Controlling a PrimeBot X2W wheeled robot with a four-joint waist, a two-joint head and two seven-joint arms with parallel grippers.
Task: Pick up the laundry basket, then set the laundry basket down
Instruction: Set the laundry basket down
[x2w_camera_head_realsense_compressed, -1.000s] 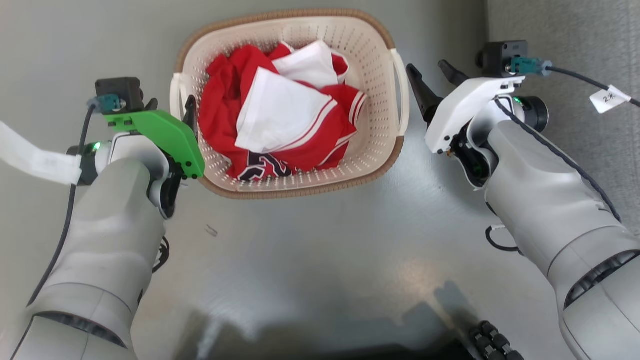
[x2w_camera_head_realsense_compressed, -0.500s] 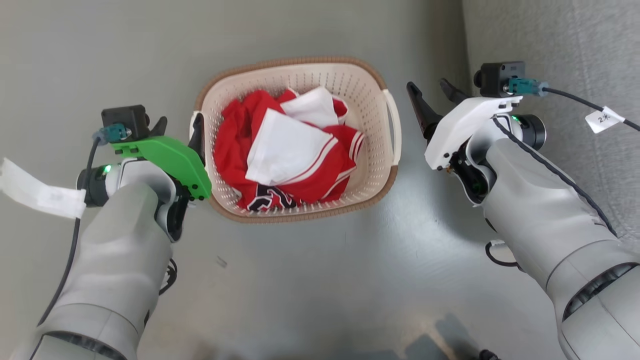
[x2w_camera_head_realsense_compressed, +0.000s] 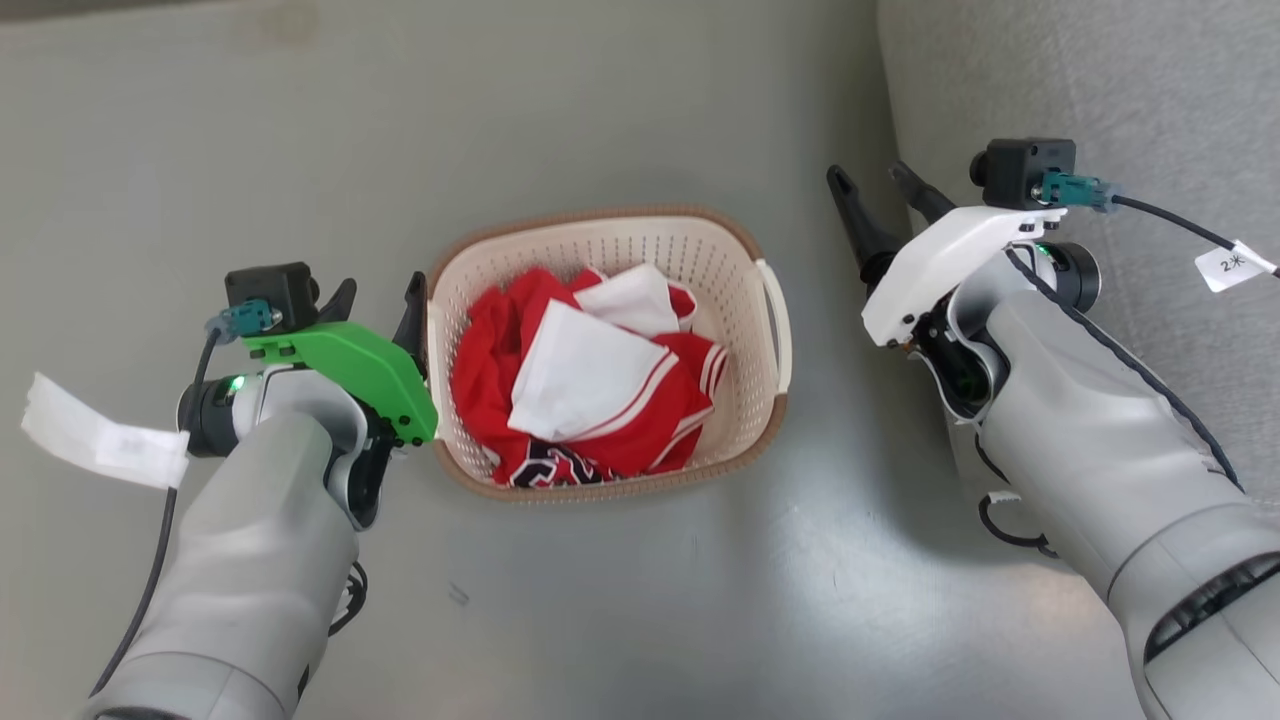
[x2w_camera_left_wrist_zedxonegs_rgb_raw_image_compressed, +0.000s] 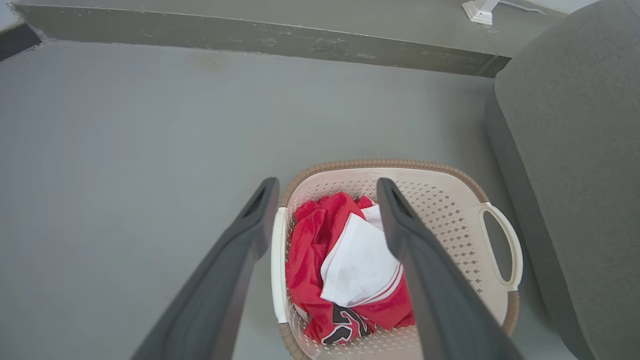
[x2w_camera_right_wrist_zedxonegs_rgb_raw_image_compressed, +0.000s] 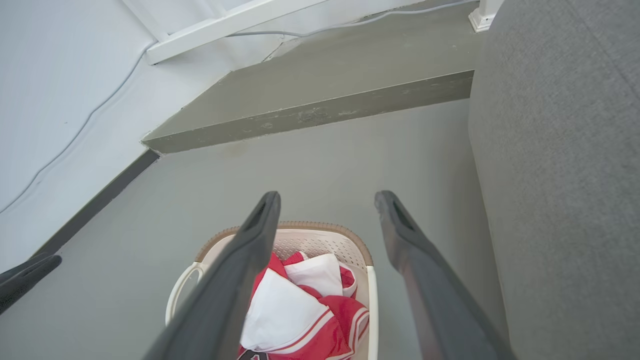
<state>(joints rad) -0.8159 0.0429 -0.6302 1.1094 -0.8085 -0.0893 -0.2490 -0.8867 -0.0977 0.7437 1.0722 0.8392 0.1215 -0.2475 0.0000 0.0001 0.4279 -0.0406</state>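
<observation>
The laundry basket (x2w_camera_head_realsense_compressed: 735, 300) stands on the grey floor, cream and perforated with a brown rim, holding red and white clothes (x2w_camera_head_realsense_compressed: 590, 390). My left gripper (x2w_camera_head_realsense_compressed: 380, 295) is open, its fingers straddling the basket's left rim from above without touching it; in the left wrist view the left gripper (x2w_camera_left_wrist_zedxonegs_rgb_raw_image_compressed: 326, 186) frames the left part (x2w_camera_left_wrist_zedxonegs_rgb_raw_image_compressed: 277, 260) of the basket (x2w_camera_left_wrist_zedxonegs_rgb_raw_image_compressed: 440, 210) below. My right gripper (x2w_camera_head_realsense_compressed: 880, 195) hangs open to the right of the right handle (x2w_camera_head_realsense_compressed: 780, 320), apart from it. In the right wrist view the right gripper (x2w_camera_right_wrist_zedxonegs_rgb_raw_image_compressed: 327, 197) is above the basket (x2w_camera_right_wrist_zedxonegs_rgb_raw_image_compressed: 310, 245).
A grey upholstered seat (x2w_camera_head_realsense_compressed: 1100, 80) rises close on the right of the basket, also seen in the wrist views (x2w_camera_left_wrist_zedxonegs_rgb_raw_image_compressed: 575, 175) (x2w_camera_right_wrist_zedxonegs_rgb_raw_image_compressed: 560, 150). A low concrete step (x2w_camera_left_wrist_zedxonegs_rgb_raw_image_compressed: 250, 35) (x2w_camera_right_wrist_zedxonegs_rgb_raw_image_compressed: 310, 112) runs across behind. A white wall (x2w_camera_right_wrist_zedxonegs_rgb_raw_image_compressed: 60, 100) with a cable stands at the left.
The head camera has risen, so the basket looks smaller and lower in the picture. Both open grippers have drawn up and away from the handles. The basket stays on the floor.
</observation>
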